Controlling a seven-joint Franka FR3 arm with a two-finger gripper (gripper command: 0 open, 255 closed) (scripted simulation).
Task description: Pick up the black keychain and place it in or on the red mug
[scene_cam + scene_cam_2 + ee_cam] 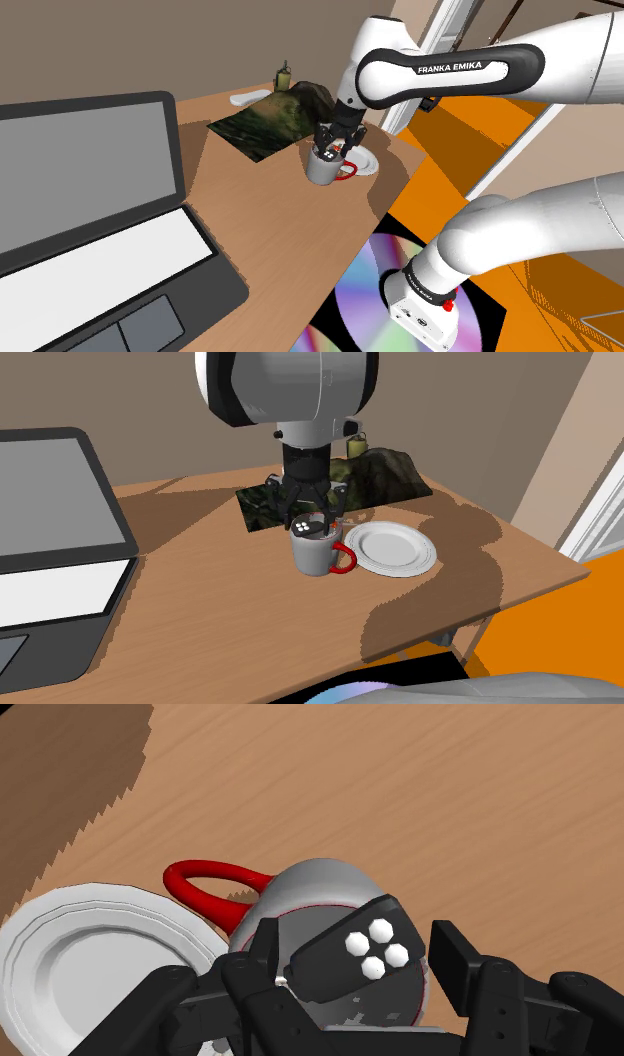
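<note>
A grey-white mug (322,171) (315,558) (330,884) with a red handle and red rim stands on the wooden table, next to a white plate. The black keychain (312,528) (360,959), a fob with white buttons, lies tilted across the mug's mouth at rim height. My gripper (330,148) (312,520) (355,949) hangs straight over the mug. Its black fingers (455,954) stand open on either side of the fob, not clasping it.
The white plate (370,160) (395,548) (90,954) touches the mug's handle side. A dark mat (262,122) (258,509), a dark lump (312,97) (392,472) and a small bottle (284,75) sit behind. An open laptop (90,230) (50,552) stands apart from them.
</note>
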